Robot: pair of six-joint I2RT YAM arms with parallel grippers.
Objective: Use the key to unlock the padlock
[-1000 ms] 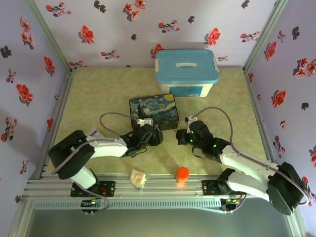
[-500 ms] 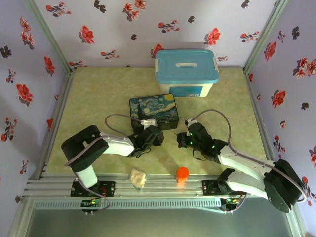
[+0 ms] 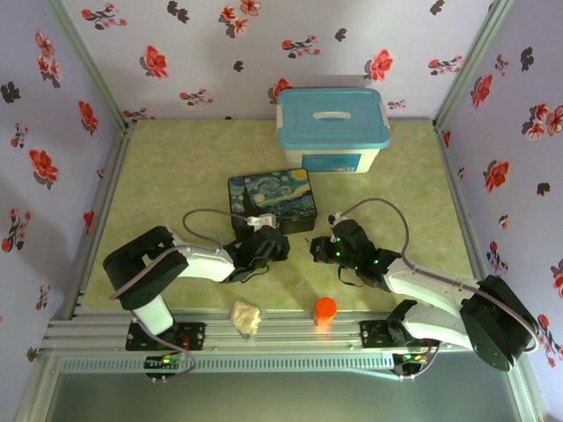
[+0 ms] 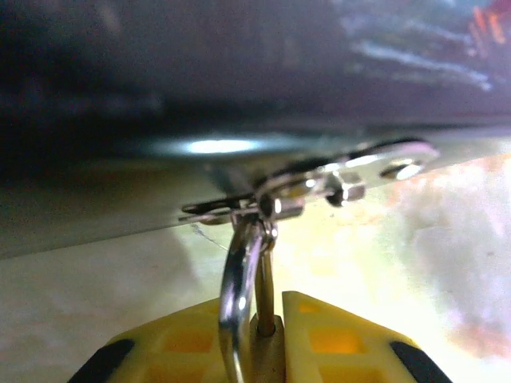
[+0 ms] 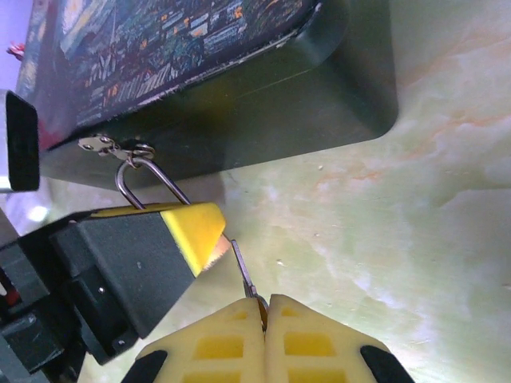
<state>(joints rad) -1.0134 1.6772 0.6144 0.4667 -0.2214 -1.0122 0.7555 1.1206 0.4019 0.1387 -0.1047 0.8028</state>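
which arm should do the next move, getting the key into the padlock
Right. The right gripper pinches the key, tip aimed toward the padlock. The left gripper clamps the padlock body, its shackle hooked through the box's hasp, so it best just holds.

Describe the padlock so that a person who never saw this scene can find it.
Start at the dark starry-night box mid-table. A silver hasp sticks out of its near side; the padlock hangs there, between the yellow jaws of the left gripper. Its thin U-shaped silver shackle sets it apart from the flat hasp.
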